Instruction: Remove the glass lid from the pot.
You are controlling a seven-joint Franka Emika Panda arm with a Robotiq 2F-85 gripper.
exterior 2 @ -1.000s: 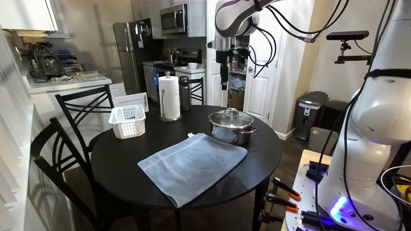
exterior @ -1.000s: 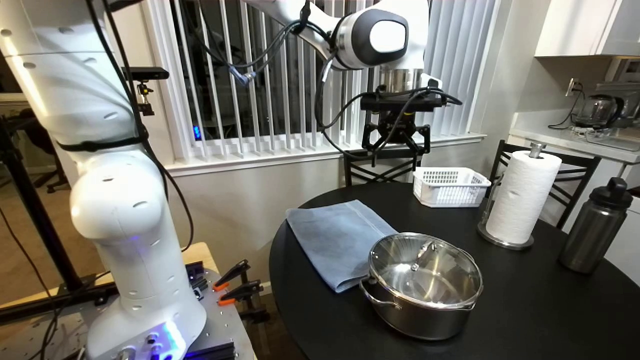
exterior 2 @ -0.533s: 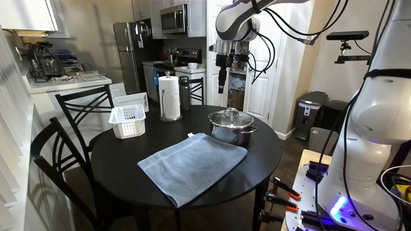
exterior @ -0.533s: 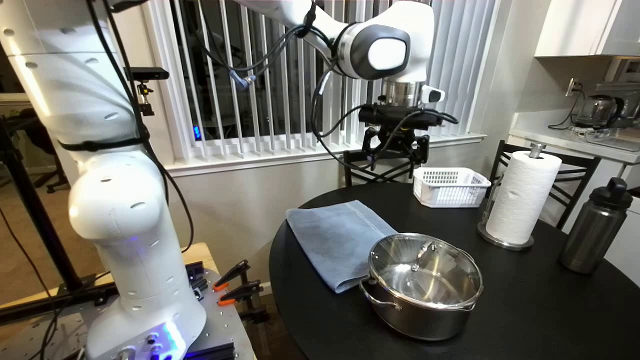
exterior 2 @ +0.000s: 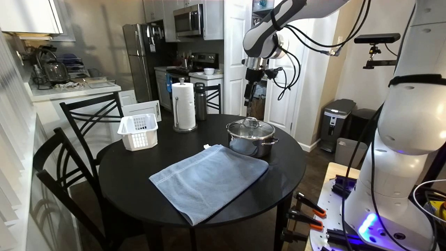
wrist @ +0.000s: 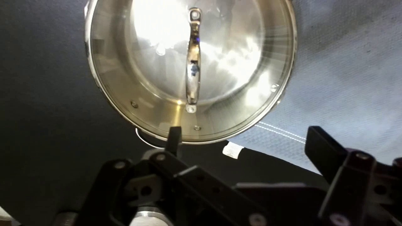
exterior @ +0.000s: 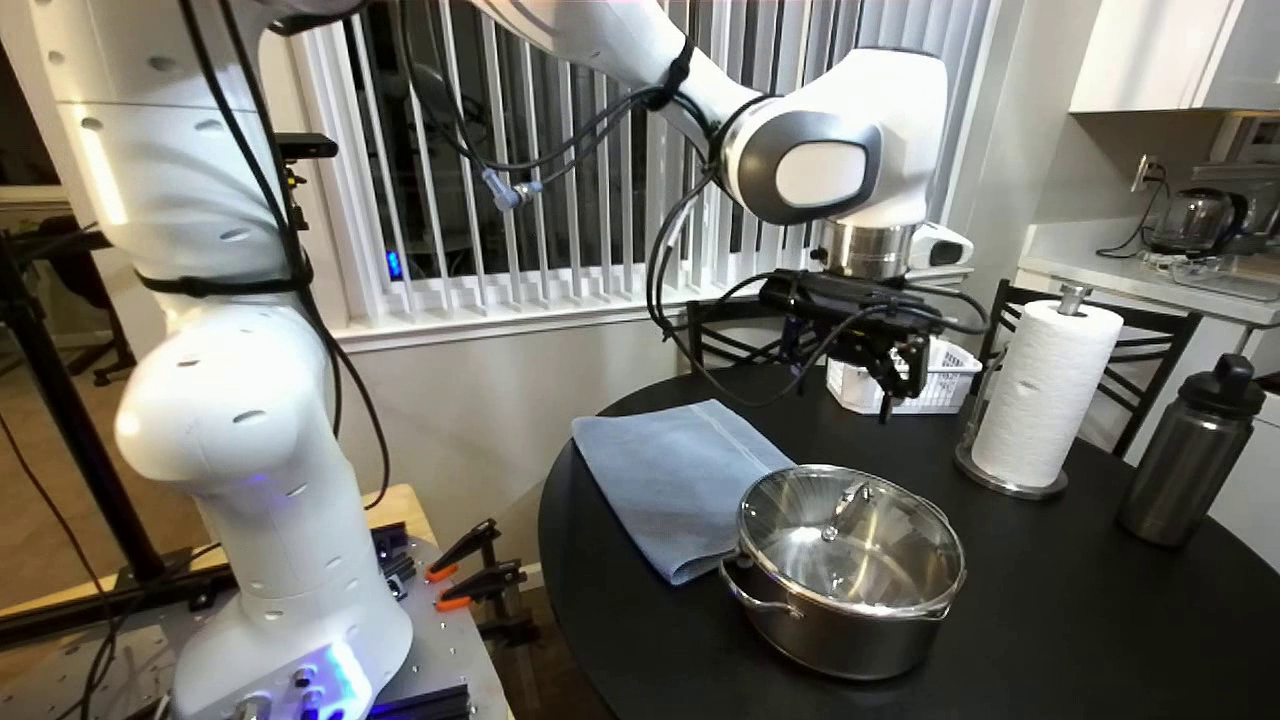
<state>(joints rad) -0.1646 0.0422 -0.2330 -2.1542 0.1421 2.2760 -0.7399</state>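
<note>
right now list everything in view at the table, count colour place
table: one, black, centre
pot: one, silver, on the table
glass lid: one, clear, on the pot
cloth: one, blue-grey, beside the pot
basket: one, white, on the table
bottle: one, grey and black, on the table
paper towel roll: one, white, near the bottle
chairs: at least three, black, round the table
clamps: at least two, black and orange, by the table
robot arm: one, white, beside the table
fingers: two, black, apart above the table

Glossy glass lid (exterior: 852,540), shiny metal pot (exterior: 860,640), rough cloth (exterior 2: 210,183), smooth plastic basket (exterior 2: 141,140), matt paper roll (exterior 2: 184,106).
</note>
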